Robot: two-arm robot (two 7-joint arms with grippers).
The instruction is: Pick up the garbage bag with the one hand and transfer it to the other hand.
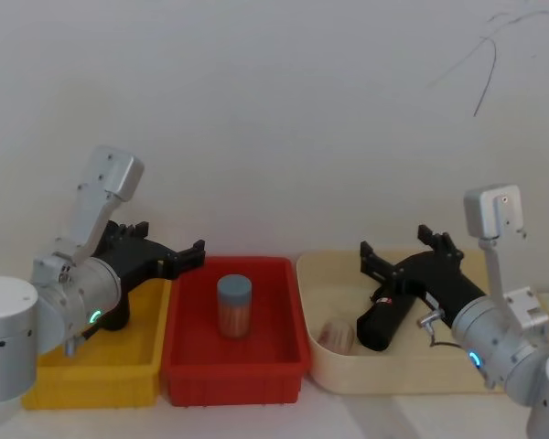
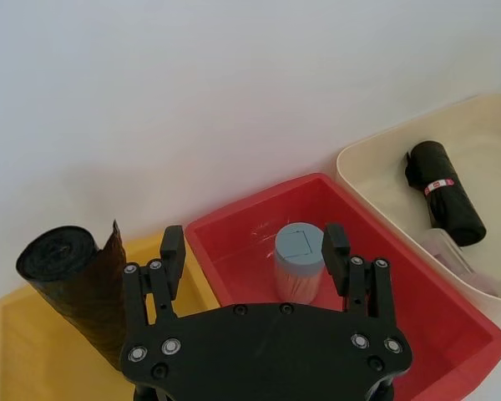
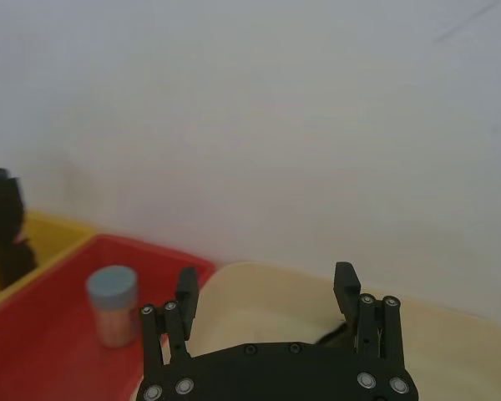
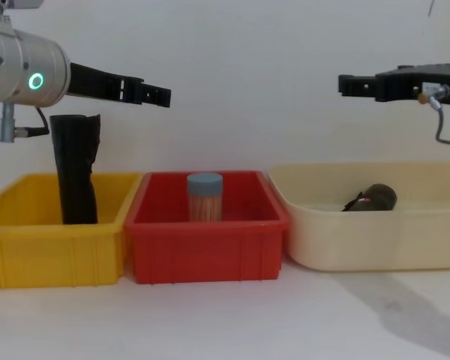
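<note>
The garbage bag [image 1: 382,322], a tight black roll with a small red-and-white band, lay on its side in the cream bin [image 1: 334,375] at the robot's right, touching neither claw. In the left wrist view the same bag [image 2: 445,191] rested near that bin's far wall.

The left claw [image 1: 198,253], on the arm with the green-cyan ring, hung in the air above the yellow bin [image 1: 91,384], reaching toward the red bin [image 1: 233,370]. Its fingers [image 2: 172,245] stood apart, with nothing between them.

The right claw [image 1: 392,247], on the arm with the blue ring, hovered above the cream bin, well clear of the bag below it. Its fingers [image 3: 345,277] also stood apart and held nothing.

A second black roll [image 4: 75,169], unlabelled and ragged at the top, stood upright in the yellow bin. A jar with a grey-blue lid [image 1: 234,306] stood upright in the red bin. The three bins sat side by side on the white tabletop [image 4: 232,319].
</note>
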